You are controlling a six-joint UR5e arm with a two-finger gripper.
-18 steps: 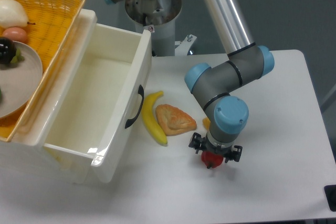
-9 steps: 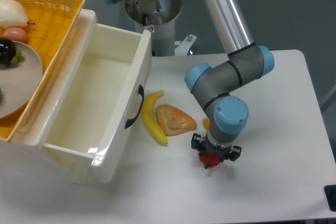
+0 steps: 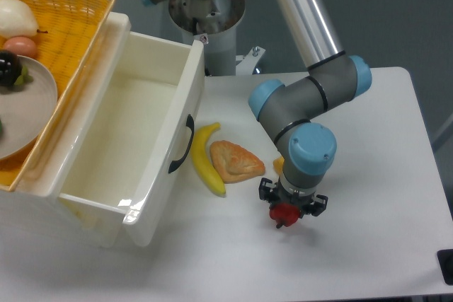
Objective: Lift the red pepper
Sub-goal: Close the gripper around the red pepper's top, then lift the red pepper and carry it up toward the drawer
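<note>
White table against a grey-blue wall, with an open white drawer on the left and a yellow wicker basket behind it. On the tabletop: one banana, one pastry, and one red pepper. The gripper points straight down with its fingers snug around the red pepper, right of the pastry. An orange sliver peeks out behind the wrist, can't tell what.

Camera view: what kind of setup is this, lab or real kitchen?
Most likely a robot lab: toy food such as a banana and the red pepper lies on a plain white table, beside an open white drawer, against bare grey surroundings.
</note>
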